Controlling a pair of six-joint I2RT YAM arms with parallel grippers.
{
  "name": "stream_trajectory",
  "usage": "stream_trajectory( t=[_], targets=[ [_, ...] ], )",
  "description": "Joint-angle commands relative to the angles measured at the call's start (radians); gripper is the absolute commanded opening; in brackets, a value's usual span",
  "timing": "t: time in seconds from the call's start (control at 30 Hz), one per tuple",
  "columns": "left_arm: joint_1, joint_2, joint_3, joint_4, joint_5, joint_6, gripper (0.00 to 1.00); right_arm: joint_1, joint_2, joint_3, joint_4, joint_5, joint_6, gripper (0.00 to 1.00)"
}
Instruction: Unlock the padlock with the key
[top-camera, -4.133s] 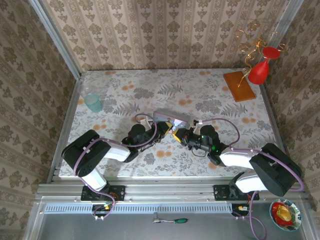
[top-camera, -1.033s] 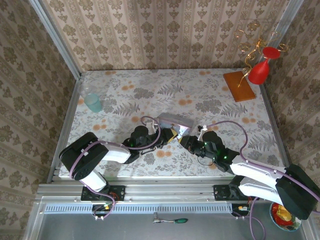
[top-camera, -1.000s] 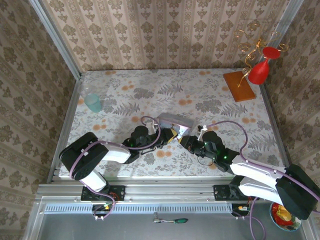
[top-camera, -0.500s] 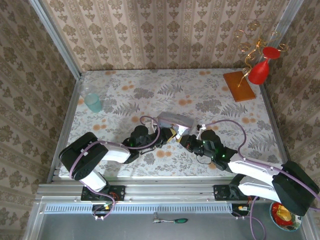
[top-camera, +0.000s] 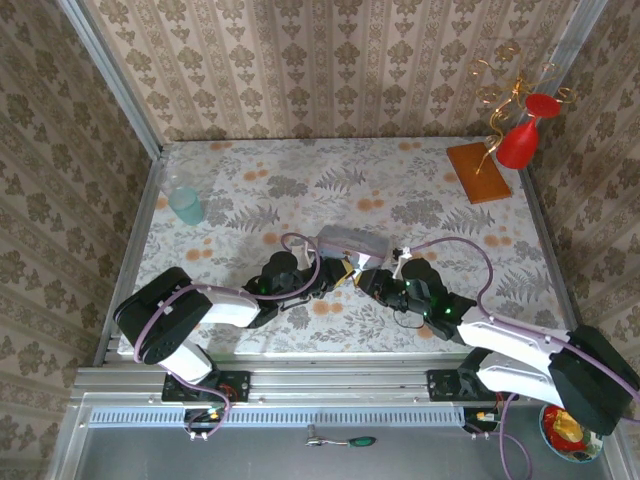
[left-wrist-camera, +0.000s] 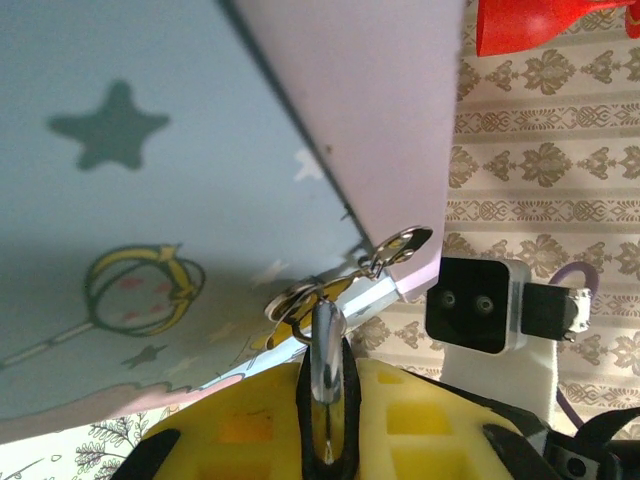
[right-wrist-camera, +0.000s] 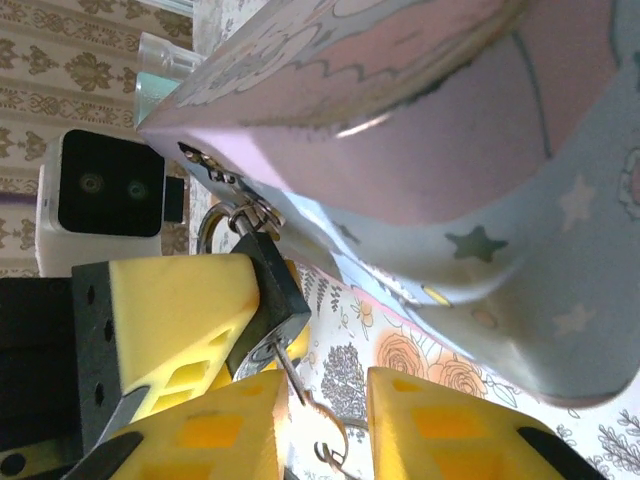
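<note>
- Your right pincer (right-wrist-camera: 325, 395) stands narrowly parted, with the thin key (right-wrist-camera: 293, 378) in the gap. You cannot tell whether the pads touch it.
- Just beyond it is the padlock (right-wrist-camera: 265, 300): a small dark body, its silvery shackle hooked through the hasp of the pale blue tin (right-wrist-camera: 480, 180).
- Your left pincer (left-wrist-camera: 325, 395) is clamped on the padlock. Its own wrist view shows a silvery edge between yellow pads, while the right wrist view shows the dark face.
- From above, both pincers meet at the tin's near side, mid-desk (top-camera: 300, 170).

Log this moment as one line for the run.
left fingers: shut on padlock | right fingers: open, key between them | padlock: hanging from tin
</note>
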Motion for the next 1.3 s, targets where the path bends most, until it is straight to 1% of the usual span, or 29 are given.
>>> stream_trajectory(
  t=[0.0, 0.1, 0.2, 0.3, 0.57, 0.7, 0.83, 1.0, 1.27],
  targets=[
    [0.007, -0.022, 0.016, 0.05, 0.024, 0.009, 0.0, 0.007, -0.054, -0.006, -0.102, 0.003, -0.076, 0.31],
    [0.008, -0.022, 0.018, 0.048, 0.024, 0.01, 0.0, 0.008, -0.064, -0.003, -0.139, -0.011, -0.119, 0.34],
    [0.009, -0.024, 0.021, 0.045, 0.024, 0.01, 0.0, 0.013, -0.056, 0.01, -0.169, -0.017, -0.166, 0.34],
    [0.009, -0.027, 0.022, 0.037, 0.025, 0.013, 0.0, 0.033, -0.054, 0.046, -0.24, 0.013, -0.246, 0.33],
    [0.01, -0.03, 0.025, 0.03, 0.03, 0.015, 0.0, 0.072, -0.027, 0.112, -0.306, 0.066, -0.379, 0.31],
    [0.009, -0.032, 0.028, 0.028, 0.034, 0.015, 0.0, 0.097, 0.014, 0.15, -0.33, 0.098, -0.412, 0.3],
    [0.009, -0.037, 0.022, 0.032, 0.033, 0.011, 0.0, 0.099, 0.023, 0.154, -0.292, 0.094, -0.42, 0.26],
    [0.01, -0.041, 0.021, 0.032, 0.035, 0.01, 0.0, 0.1, 0.045, 0.185, -0.336, 0.122, -0.448, 0.19],
    [0.004, -0.048, 0.025, 0.01, 0.039, 0.015, 0.0, 0.1, 0.067, 0.212, -0.333, 0.134, -0.461, 0.15]
  ],
)
